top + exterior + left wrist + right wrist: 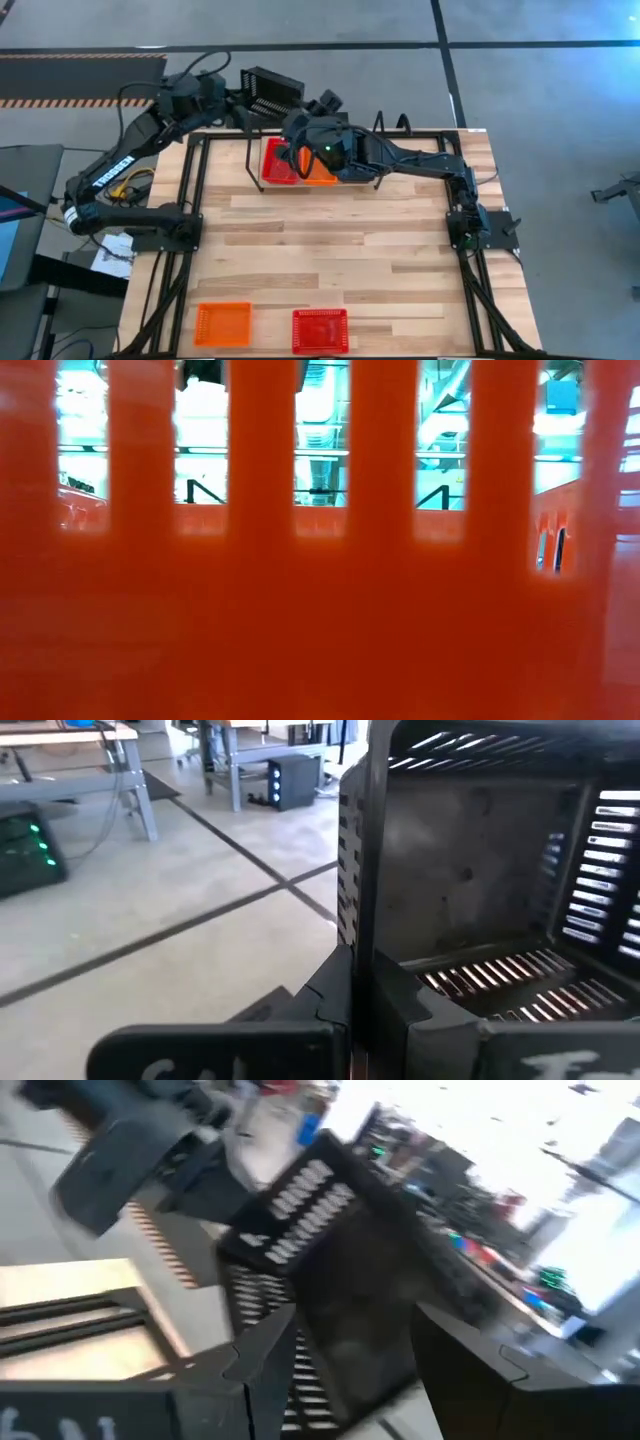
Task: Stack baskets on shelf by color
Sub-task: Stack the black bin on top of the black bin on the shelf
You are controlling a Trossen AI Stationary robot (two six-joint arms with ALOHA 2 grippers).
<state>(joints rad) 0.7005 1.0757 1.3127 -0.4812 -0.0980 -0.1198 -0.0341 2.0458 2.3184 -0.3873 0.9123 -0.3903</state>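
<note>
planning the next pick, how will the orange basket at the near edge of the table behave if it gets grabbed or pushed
The orange basket looks like thin perforated plastic, so probably light and fairly stiff, though a wall may flex if pinched. It sits flat, shallow and wide on the wooden table, so it should slide rather than tip or roll.

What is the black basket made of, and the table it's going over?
The black basket looks like matte plastic: thin slotted walls that light shines through. The left gripper holds it by one wall. The table looks like pale wood: strips with visible grain, smooth finish.
</note>
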